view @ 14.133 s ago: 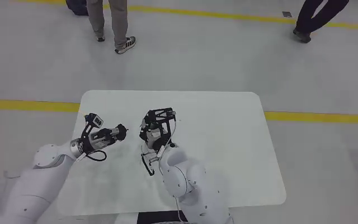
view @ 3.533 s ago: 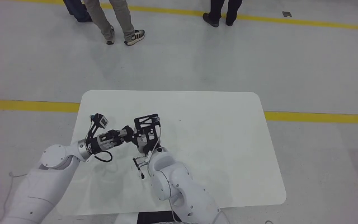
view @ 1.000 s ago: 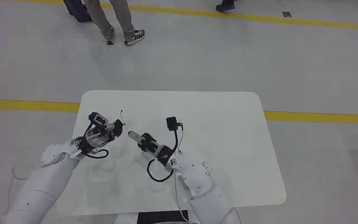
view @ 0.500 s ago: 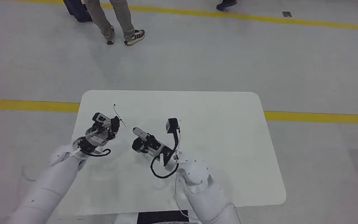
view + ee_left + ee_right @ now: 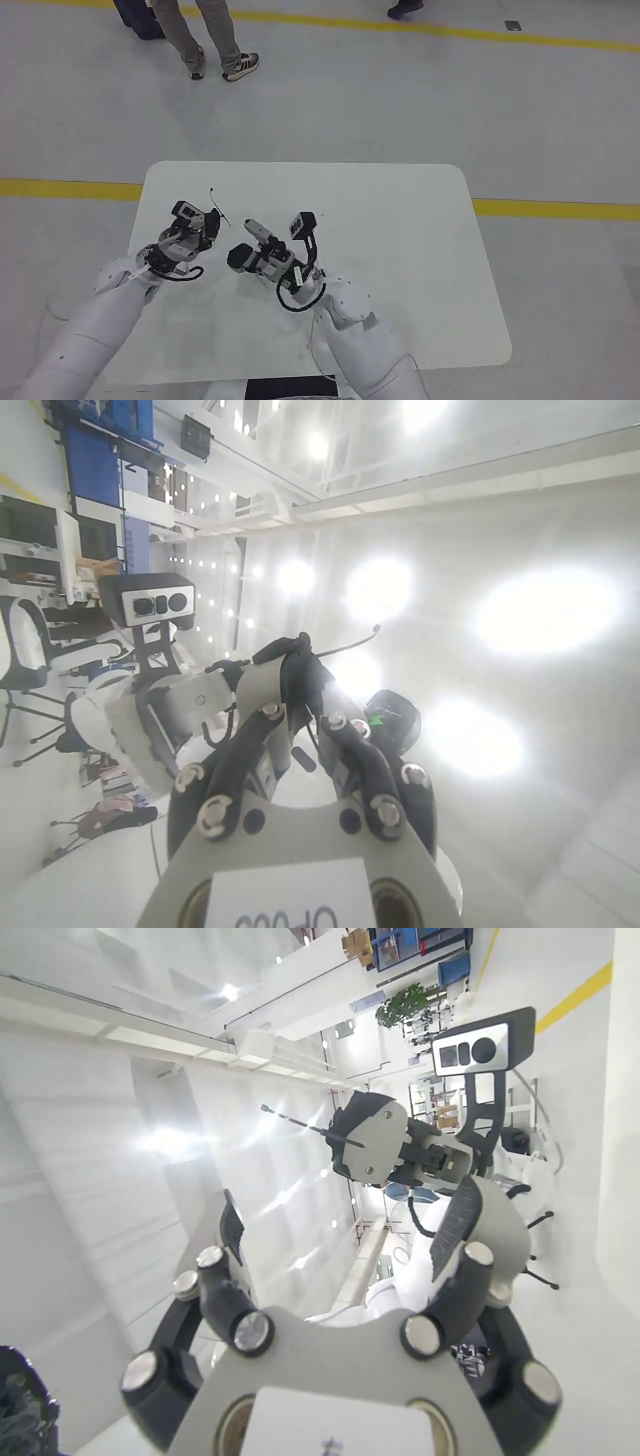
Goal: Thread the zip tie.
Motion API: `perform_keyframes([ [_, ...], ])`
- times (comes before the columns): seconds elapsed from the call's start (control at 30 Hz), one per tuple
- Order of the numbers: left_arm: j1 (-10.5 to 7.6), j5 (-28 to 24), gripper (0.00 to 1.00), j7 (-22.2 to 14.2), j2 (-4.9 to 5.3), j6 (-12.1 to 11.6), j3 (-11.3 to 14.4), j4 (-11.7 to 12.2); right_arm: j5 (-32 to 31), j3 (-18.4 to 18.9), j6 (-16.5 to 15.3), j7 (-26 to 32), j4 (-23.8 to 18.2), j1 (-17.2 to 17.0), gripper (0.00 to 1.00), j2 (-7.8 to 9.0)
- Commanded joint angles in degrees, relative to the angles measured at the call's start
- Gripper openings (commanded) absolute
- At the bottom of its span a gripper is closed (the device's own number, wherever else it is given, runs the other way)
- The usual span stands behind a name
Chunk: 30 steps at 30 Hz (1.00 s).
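A thin black zip tie [image 5: 216, 203] stands up out of my left gripper [image 5: 207, 226], which is shut on it over the left part of the white table [image 5: 400, 230]. In the left wrist view the pressed-together fingers [image 5: 280, 680] hold the zip tie [image 5: 350, 644], whose free end pokes out past them. My right gripper [image 5: 245, 243] hangs just to the right of the left one, open and with nothing in it. The right wrist view has its fingers [image 5: 457, 1223] spread wide, and beyond them the left gripper [image 5: 367, 1148] with the zip tie [image 5: 295, 1120] crossing it.
The table's left edge [image 5: 140, 215] runs close behind the left arm. Bare tabletop stretches to the right and back of both grippers. A grey floor with yellow lines [image 5: 560, 208] surrounds the table.
The grippers, together a few seconds ago, have drawn apart, with the zip tie staying in the left one. Over the last second the right gripper turned and shifted slightly; the left edged right.
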Motion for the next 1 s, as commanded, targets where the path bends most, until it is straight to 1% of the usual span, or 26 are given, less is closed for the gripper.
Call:
perform_keyframes([
  [0.0, 0.24, 0.31, 0.0, 1.76, -0.02, 0.19, -0.11, -0.9, 2.14, -0.26, 0.52, -0.32, 0.08, -0.04, 1.0, -0.03],
  [0.07, 0.5, 0.56, 0.0, 1.84, 0.03, 0.33, -0.43, -1.12, 2.33, -0.16, 0.73, -1.04, 0.86, 0.52, 1.0, 0.03],
  [0.17, 0.92, 0.46, 0.0, 0.53, 0.08, 0.99, -0.84, -1.29, 5.24, -0.27, 0.93, -1.38, 1.53, 0.99, 1.0, 0.0],
  [0.3, 1.37, 0.72, 0.0, -0.23, 0.11, 1.17, -1.24, -1.0, 8.25, -0.3, 1.31, -1.27, 2.54, 1.76, 1.0, 0.02],
  [0.33, 1.47, 0.82, 0.0, -0.23, 0.1, 1.24, -1.23, -1.12, 9.22, -0.39, 1.5, -1.16, 2.92, 1.98, 0.96, 0.02],
  [0.4, 1.7, 1.01, 0.0, -0.23, 0.13, 1.33, -1.19, -1.52, 10.83, -0.57, 1.71, -0.84, 3.49, 2.34, 0.73, -0.01],
  [0.47, 1.88, 1.1, 0.0, -0.23, 0.17, 1.34, -1.25, -1.72, 12.05, -0.88, 1.88, -0.24, 4.15, 2.83, 0.55, -0.02],
  [0.5, 1.88, 1.1, 0.0, -0.23, 0.17, 1.34, -1.25, -1.72, 12.5, -1.08, 1.96, 0.04, 4.41, 3.03, 0.5, -0.02],
  [0.67, 1.88, 1.1, 0.0, -0.23, 0.17, 1.34, -1.25, -1.72, 13.43, -2.0, 2.09, 0.65, 5.66, 3.98, 0.4, 0.02],
  [0.7, 1.88, 1.1, 0.0, -0.23, 0.17, 1.34, -1.25, -1.72, 13.53, -2.14, 2.09, 0.69, 5.82, 4.11, 0.4, 0.03],
  [0.73, 1.88, 1.1, 0.0, -0.23, 0.17, 1.34, -1.25, -1.72, 13.62, -2.27, 2.05, 0.69, 5.96, 4.22, 0.37, 0.04],
  [0.97, 1.88, 1.1, 0.0, -0.23, 0.17, 1.34, -1.25, -1.72, 14.33, -2.98, 1.71, 0.39, 6.96, 4.97, 0.32, 0.15],
])
